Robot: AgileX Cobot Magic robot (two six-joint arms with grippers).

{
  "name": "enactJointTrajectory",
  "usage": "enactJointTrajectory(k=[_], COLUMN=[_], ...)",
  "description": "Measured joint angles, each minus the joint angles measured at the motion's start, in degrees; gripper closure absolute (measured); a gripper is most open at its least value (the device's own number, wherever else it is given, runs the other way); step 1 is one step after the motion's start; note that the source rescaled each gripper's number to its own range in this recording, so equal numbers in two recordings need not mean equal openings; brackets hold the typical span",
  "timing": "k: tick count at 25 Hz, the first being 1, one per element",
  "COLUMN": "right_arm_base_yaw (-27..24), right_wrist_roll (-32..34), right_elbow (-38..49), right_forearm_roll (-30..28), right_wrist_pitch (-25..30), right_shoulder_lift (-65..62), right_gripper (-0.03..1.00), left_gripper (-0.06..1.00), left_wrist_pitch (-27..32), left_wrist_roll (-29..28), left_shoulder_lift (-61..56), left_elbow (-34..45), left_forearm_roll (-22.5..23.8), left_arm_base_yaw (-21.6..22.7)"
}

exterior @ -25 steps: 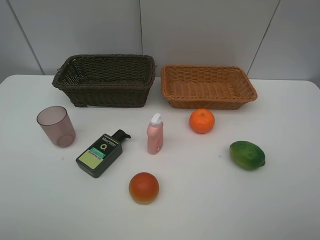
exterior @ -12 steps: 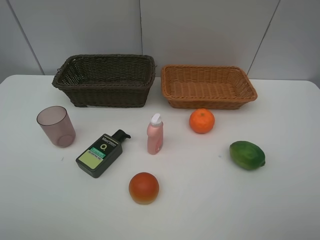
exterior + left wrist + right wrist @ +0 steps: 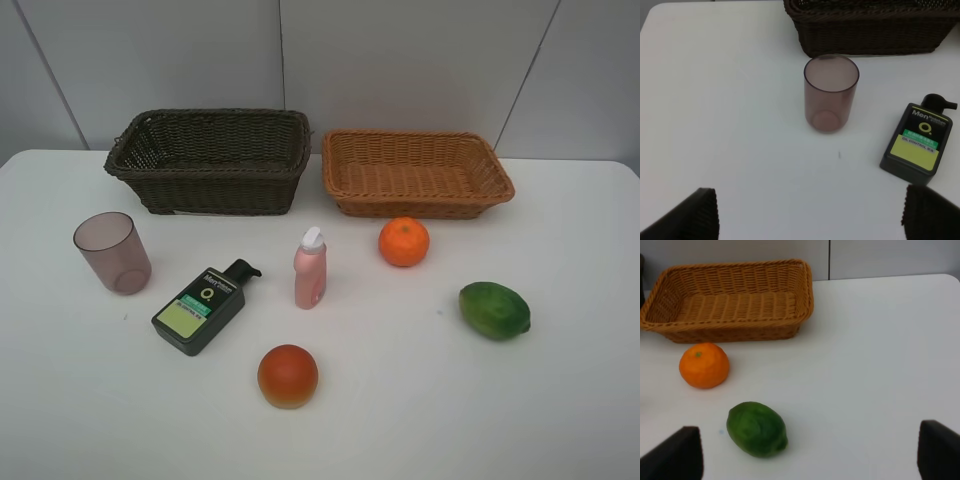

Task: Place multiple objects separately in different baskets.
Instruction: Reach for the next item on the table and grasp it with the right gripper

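Observation:
On the white table stand a mauve cup [image 3: 112,252] [image 3: 831,93], a dark green pump bottle [image 3: 203,306] [image 3: 917,143] lying flat, an upright pink bottle [image 3: 310,268], an orange [image 3: 403,241] [image 3: 704,365], a red-orange fruit [image 3: 288,375] and a green oval fruit [image 3: 494,310] [image 3: 757,428]. Behind them sit the dark brown basket [image 3: 210,160] [image 3: 870,25] and the tan basket [image 3: 415,173] [image 3: 730,300], both empty. My left gripper [image 3: 810,215] is open, short of the cup. My right gripper [image 3: 810,455] is open, short of the green fruit. Neither arm shows in the exterior view.
The white table [image 3: 400,400] meets a pale panelled wall [image 3: 400,60] just behind the baskets. Its left edge [image 3: 647,25] lies well to the side of the cup.

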Motion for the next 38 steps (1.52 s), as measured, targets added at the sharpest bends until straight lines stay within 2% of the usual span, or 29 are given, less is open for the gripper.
enactJointTrajectory(k=[17, 21, 25, 30, 38], right_arm_base_yaw=[0.0, 0.0, 0.32, 5.03, 15.57], right_wrist_roll=[0.0, 0.0, 0.0, 0.0, 0.0], right_elbow=[0.0, -0.21, -3.91, -10.9, -21.29], right_forearm_roll=[0.07, 0.07, -0.05, -0.09, -0.09], right_wrist_pitch=[0.0, 0.0, -0.41, -7.52, -9.23], right_shoulder_lift=[3.08, 12.26, 24.47, 41.43, 66.97], right_gripper=[0.09, 0.09, 0.09, 0.09, 0.09], left_gripper=[-0.01, -0.01, -0.01, -0.01, -0.01], left_wrist_pitch=[0.0, 0.0, 0.0, 0.0, 0.0], left_wrist_roll=[0.0, 0.0, 0.0, 0.0, 0.0], left_shoulder_lift=[0.0, 0.0, 0.0, 0.0, 0.0], left_elbow=[0.0, 0.0, 0.0, 0.0, 0.0], left_forearm_roll=[0.0, 0.0, 0.0, 0.0, 0.0], left_arm_base_yaw=[0.0, 0.0, 0.0, 0.0, 0.0])
